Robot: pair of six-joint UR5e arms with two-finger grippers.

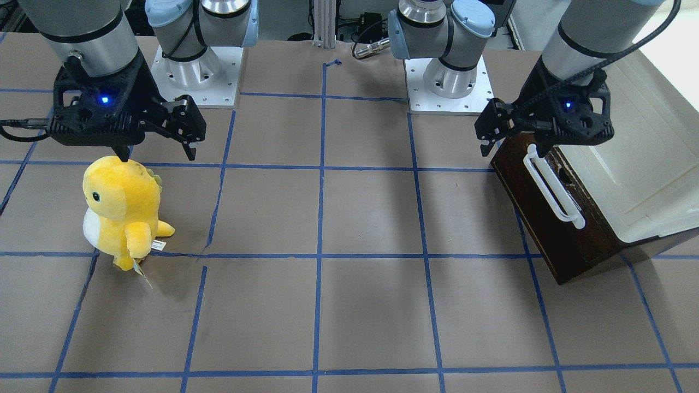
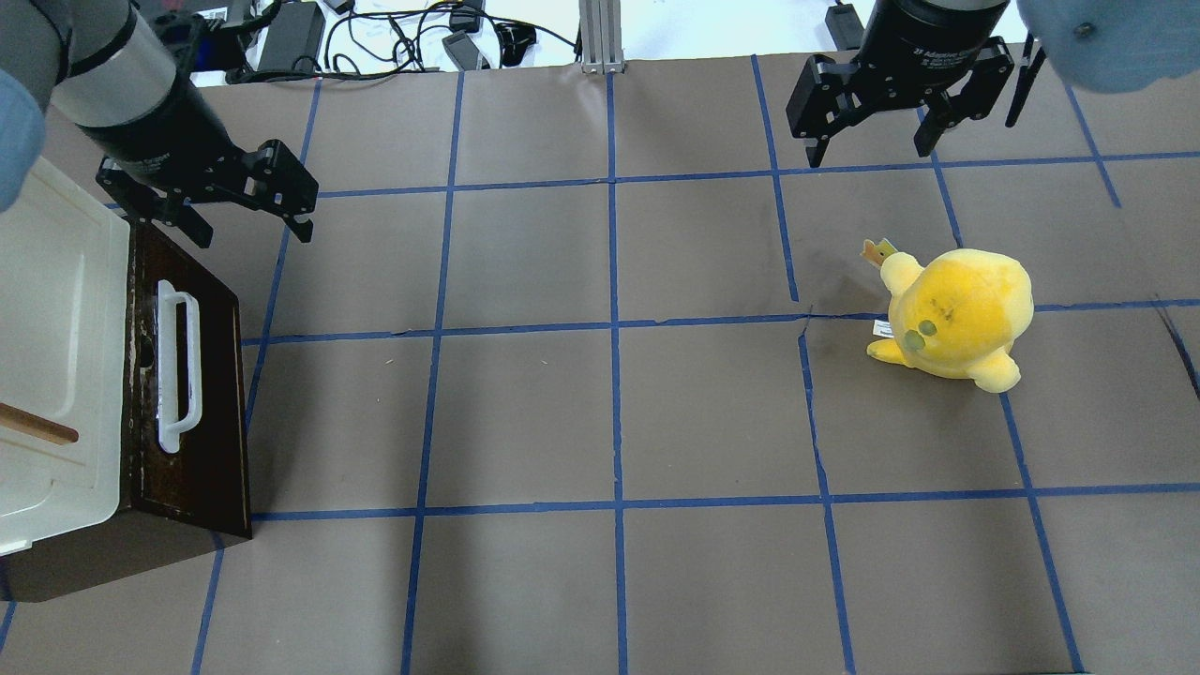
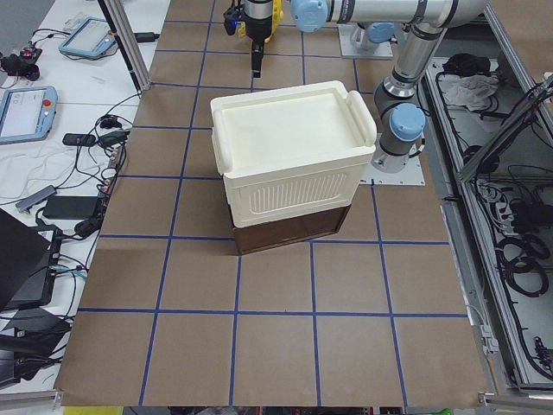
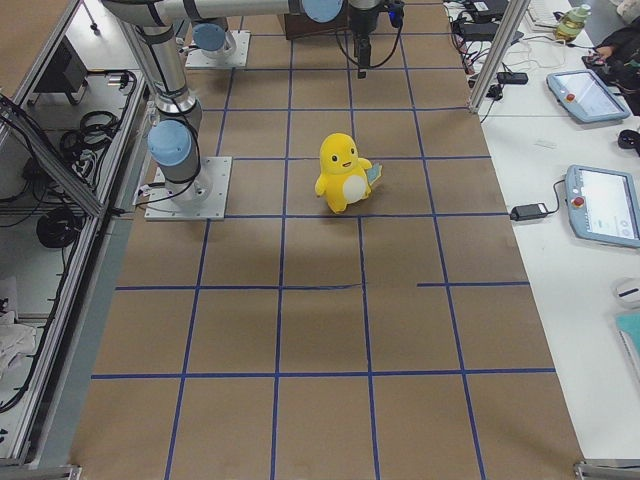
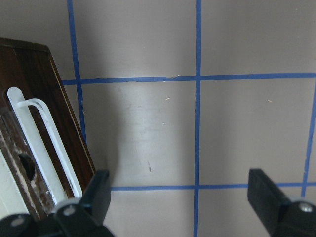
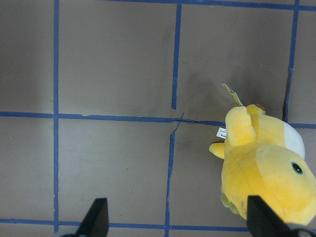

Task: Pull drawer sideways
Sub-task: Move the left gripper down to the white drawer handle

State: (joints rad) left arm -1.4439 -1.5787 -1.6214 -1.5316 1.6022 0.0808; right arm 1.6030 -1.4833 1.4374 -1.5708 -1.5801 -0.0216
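- Left claw (image 2: 251,223) hangs spread and empty near one end of the handle (image 2: 178,366). Right claw (image 2: 870,145) is spread too, near the plush (image 2: 952,314).
- Drawer (image 2: 214,441) sits shut under the cabinet (image 2: 56,309) at the table's left end, its front facing the middle.
- It is probably stiff, light wood. The slick bar handle is the hold, taken mid-bar to avoid skewing.
- Table (image 2: 609,422) is brown paper with a taped grid. The plush is well apart, which leaves room to slide.

Silver arm tubes (image 1: 87,38), pale blue joint caps (image 1: 468,16), black left gripper (image 2: 253,230) and right gripper (image 2: 868,155), blue lights (image 1: 104,100), bolted base plates (image 1: 224,82)
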